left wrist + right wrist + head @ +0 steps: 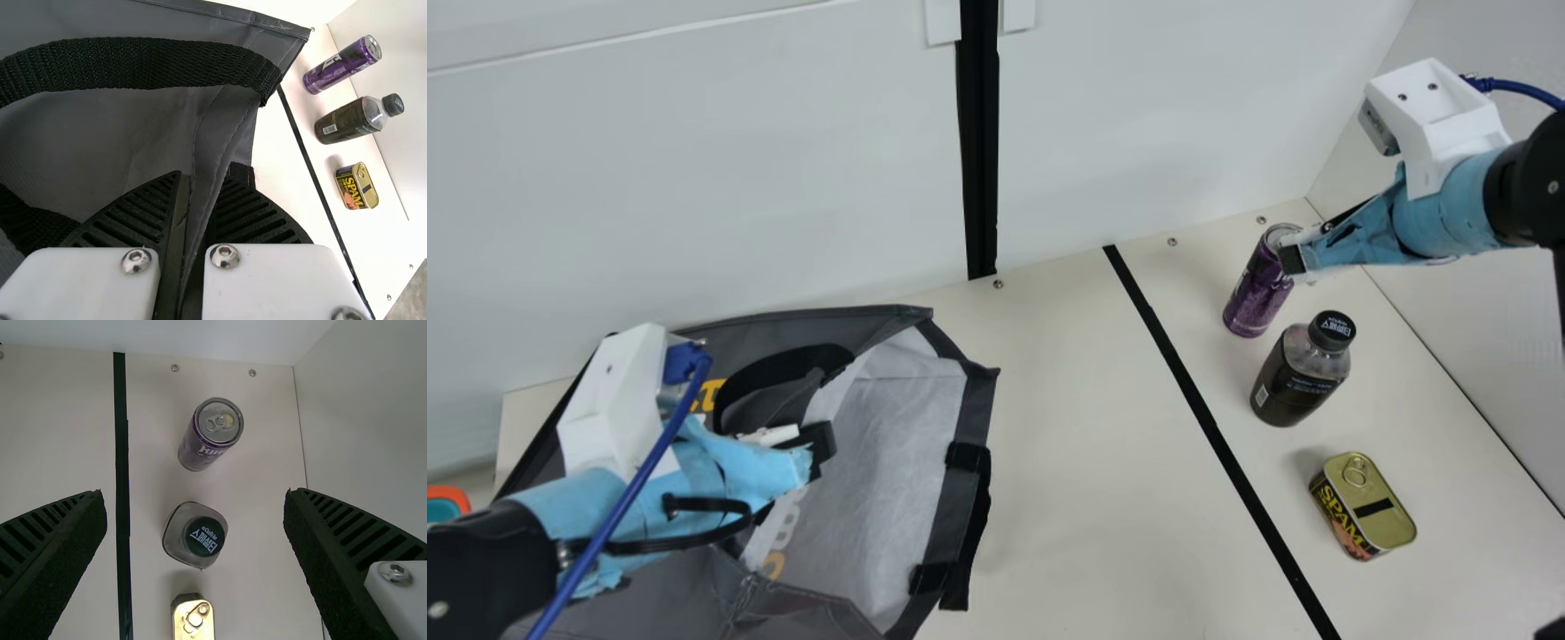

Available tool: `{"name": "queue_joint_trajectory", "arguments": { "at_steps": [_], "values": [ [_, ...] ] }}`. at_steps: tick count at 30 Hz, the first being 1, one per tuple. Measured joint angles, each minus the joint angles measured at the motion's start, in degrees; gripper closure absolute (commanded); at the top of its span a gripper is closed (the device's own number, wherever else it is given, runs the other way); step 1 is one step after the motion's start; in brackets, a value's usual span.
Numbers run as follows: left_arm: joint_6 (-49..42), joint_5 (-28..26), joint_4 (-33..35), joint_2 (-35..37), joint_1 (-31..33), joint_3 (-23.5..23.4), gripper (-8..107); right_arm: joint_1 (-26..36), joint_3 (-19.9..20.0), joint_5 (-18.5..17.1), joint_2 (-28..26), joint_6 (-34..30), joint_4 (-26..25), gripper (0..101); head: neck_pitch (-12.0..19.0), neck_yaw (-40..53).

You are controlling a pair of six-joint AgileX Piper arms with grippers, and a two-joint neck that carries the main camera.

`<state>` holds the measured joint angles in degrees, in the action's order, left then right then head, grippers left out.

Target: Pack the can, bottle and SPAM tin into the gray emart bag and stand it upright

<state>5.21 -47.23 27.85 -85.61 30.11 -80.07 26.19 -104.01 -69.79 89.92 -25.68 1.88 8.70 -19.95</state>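
Left claw [200, 192] is clamped on the gray emart bag [667, 596], pinching a fold of its side near the mouth, while the right claw [195, 495] hangs wide open above the bench [1103, 462]. And the bag looks all soft, floppy fabric, so it should sag wherever nobody holds it; the rim is the place to grip, keeping that pale lining [898, 444] exposed and the mouth gaping. Over beyond the black stripe [1184, 373], here's the lineup: purple can [1254, 298] upright at the far end, dark bottle [1294, 382] upright in the middle, SPAM tin [1378, 507] nearest the neck camera. The can looks slim and slick, probably full and fairly heavy, its thin wall liable to dent; take it round the upper body, snug, not crushing. The bottle, likely plastic with some give, wants a squarer hold below the shoulder, since a cap grip could twist free. Then the tin: stiff, squat, dense-looking, smooth-walled, best pinched across its narrow sides, with both pads flat or it may pivot.
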Motion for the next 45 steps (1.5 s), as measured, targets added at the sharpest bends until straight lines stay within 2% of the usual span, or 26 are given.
{"name": "queue_joint_trajectory", "arguments": {
  "at_steps": [45],
  "values": [
    [0.0, 0.0, 0.0, 0.0, 0.0, 0.0, 107, 1.3, -17.1, -0.1, 28.2, -3.4, 0.9, 6, 0.0, 0.1]
  ]
}}
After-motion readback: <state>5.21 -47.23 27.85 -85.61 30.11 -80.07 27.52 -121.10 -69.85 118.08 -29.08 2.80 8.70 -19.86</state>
